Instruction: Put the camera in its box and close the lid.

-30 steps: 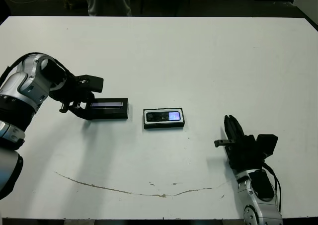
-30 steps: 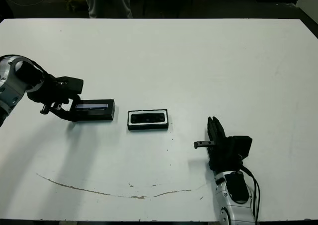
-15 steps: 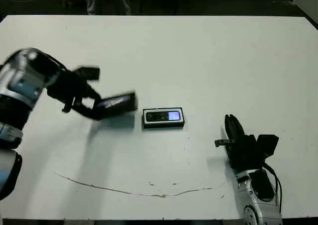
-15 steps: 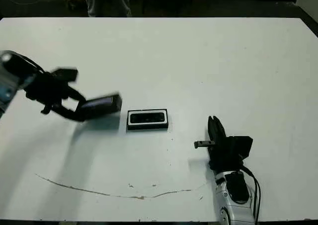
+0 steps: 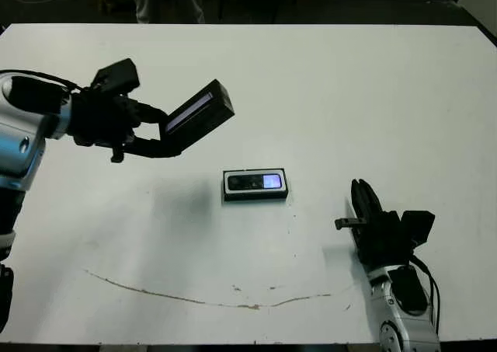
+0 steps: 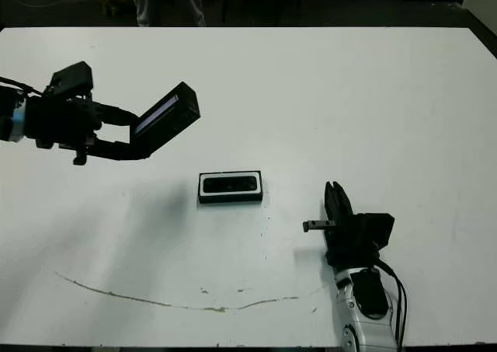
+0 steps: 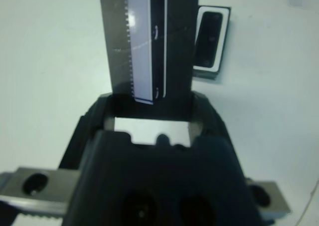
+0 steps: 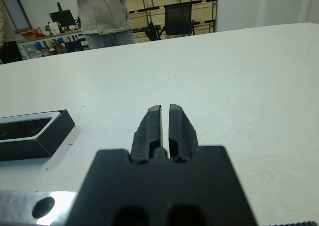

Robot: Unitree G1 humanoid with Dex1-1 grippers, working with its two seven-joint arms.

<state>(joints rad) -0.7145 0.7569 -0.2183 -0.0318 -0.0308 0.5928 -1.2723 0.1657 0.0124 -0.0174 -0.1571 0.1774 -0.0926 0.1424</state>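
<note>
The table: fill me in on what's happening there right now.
The left hand holds the lid in the air, tilted, up and to the left of the box. The box sits open on the white table with the camera already lying in it. The right hand rests shut and empty near the table's front edge. The lid is not yet on the box.

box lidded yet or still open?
Open. The box sits on the table with the camera showing in its white lining; the lid is held tilted in the air by the left gripper.
</note>
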